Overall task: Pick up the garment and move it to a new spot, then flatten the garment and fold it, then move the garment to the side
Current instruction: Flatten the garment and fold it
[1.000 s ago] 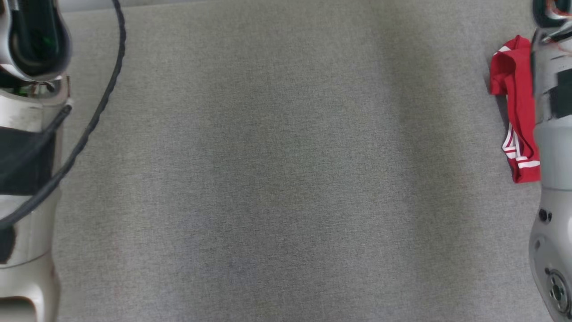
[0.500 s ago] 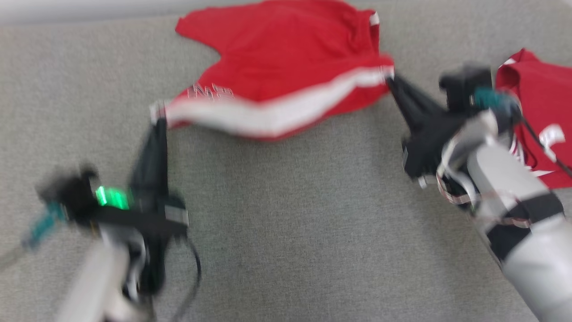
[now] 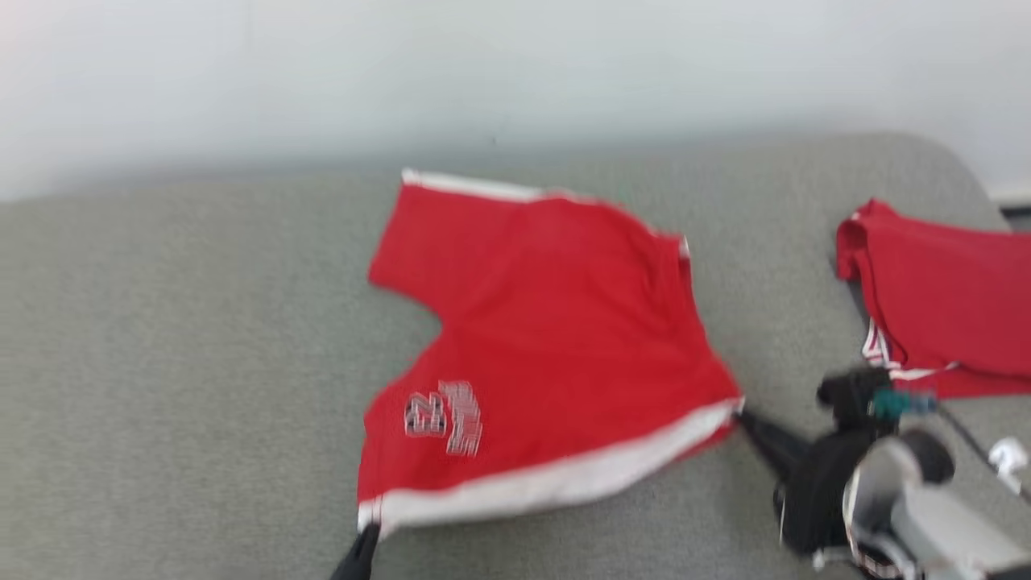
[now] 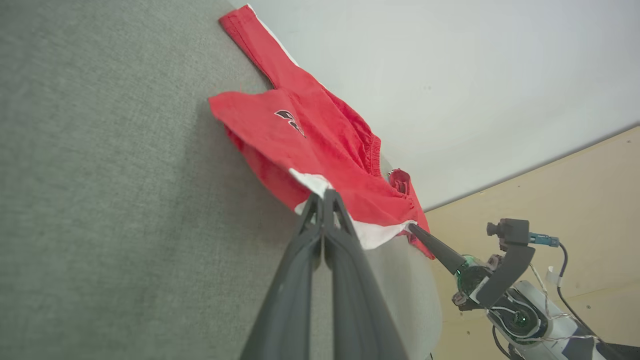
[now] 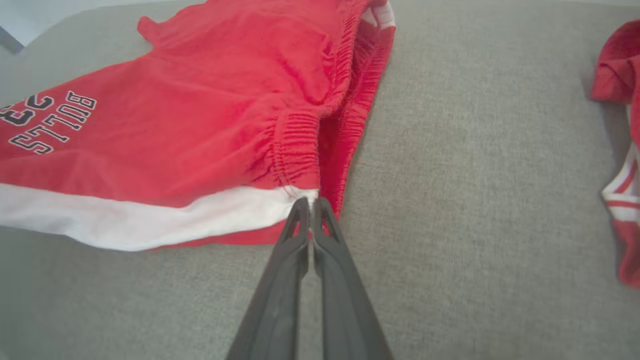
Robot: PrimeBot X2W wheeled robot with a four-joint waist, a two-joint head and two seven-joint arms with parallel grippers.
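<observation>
Right gripper is pinching a waistband corner of the red shorts, which are lying spread on the grey fabric surface. Left wrist view: left gripper is clamping the white-striped corner. Right wrist view: fingers are pressing together on the waistband end.

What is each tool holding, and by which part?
Both are shut on the red shorts, along the white side stripe: the left tool at its leg-hem corner, the right tool at its waistband corner.
</observation>
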